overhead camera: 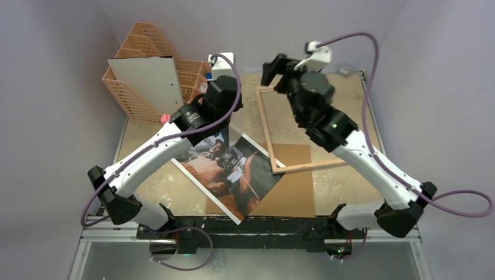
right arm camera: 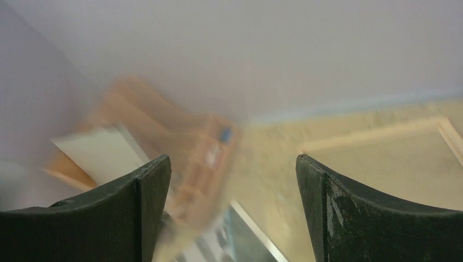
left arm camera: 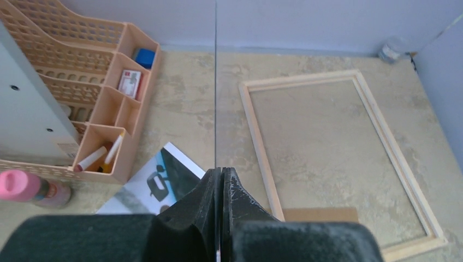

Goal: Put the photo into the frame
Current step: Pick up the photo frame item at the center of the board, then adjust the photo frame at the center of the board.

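Observation:
The photo (overhead camera: 227, 169) lies face up on the table, tilted; one corner shows in the left wrist view (left arm camera: 158, 180) and, blurred, in the right wrist view (right arm camera: 240, 240). The frame (overhead camera: 265, 128) lies flat to its right, wood rim up (left arm camera: 256, 136), table showing through it. My left gripper (left arm camera: 222, 170) is shut on a thin clear sheet (left arm camera: 215, 82) seen edge-on as a fine line, above the photo's far corner. My right gripper (overhead camera: 271, 73) is open and empty (right arm camera: 232, 158), raised over the frame's far left corner.
A brown fibreboard sheet (overhead camera: 295, 186) lies under the photo's and frame's near corners. A peach lattice organiser (overhead camera: 137, 46) with a white board (overhead camera: 149, 81) stands back left, with a pink bottle (left arm camera: 22, 185) beside it. A small jar (left arm camera: 390, 50) sits in the far right corner.

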### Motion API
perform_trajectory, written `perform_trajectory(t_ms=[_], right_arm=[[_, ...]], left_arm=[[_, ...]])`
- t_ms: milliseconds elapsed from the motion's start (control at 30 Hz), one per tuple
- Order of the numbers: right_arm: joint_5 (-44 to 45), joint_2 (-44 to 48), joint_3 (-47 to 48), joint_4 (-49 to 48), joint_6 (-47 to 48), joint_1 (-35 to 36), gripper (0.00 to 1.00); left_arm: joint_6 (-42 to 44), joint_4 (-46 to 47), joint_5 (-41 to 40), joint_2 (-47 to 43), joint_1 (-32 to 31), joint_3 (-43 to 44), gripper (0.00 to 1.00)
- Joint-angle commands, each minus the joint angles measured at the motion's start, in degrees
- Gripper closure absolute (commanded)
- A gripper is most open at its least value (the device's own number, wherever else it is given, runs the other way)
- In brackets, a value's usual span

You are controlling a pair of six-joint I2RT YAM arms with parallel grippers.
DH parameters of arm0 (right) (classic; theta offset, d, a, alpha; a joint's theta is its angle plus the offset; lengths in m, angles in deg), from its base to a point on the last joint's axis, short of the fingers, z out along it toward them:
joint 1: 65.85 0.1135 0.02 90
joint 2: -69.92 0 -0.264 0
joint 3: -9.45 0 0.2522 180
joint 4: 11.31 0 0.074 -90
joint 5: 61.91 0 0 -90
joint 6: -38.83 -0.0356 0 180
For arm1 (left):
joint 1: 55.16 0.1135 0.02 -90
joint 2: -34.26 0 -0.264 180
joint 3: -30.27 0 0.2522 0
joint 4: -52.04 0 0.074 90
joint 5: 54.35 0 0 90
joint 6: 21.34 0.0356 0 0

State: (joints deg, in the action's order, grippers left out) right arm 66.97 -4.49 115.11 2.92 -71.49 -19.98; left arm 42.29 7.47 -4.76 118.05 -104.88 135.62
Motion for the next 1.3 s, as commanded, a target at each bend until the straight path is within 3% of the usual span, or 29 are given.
perform_trajectory(t_ms=[0, 167, 400, 600, 933, 1267], right_arm=[[-7.7, -4.2, -9.3, 14.7, -8.9, -1.8, 0.15], [-15.2, -10.8, -15.2, 19.6, -11.8, -3.3, 0.23], [-16.3, -25.1, -10.0, 29.1, -11.7, -6.0, 0.30], [-18.9, -31.0, -10.2, 27.0, -9.4, -8.4, 0.33], [-23.9, -39.3, -7.9, 24.5, -6.6, -11.2, 0.54], [-25.1, -40.4, -4.4, 26.3, -7.9, -11.3, 0.91]], left_arm=[[2.3, 1.1, -6.0, -1.5, 0.6, 6.6, 1.00], [5.5, 0.7, -8.7, -1.9, 0.6, 9.7, 1.00], [6.1, 0.4, -9.4, -3.1, 0.6, 10.1, 1.00], [4.0, -0.5, -7.8, -3.8, 0.6, 9.0, 1.00], [3.5, -0.9, -6.2, -3.7, 0.7, 8.1, 1.00], [6.0, -0.6, -6.6, -4.1, 1.5, 8.8, 1.00]])
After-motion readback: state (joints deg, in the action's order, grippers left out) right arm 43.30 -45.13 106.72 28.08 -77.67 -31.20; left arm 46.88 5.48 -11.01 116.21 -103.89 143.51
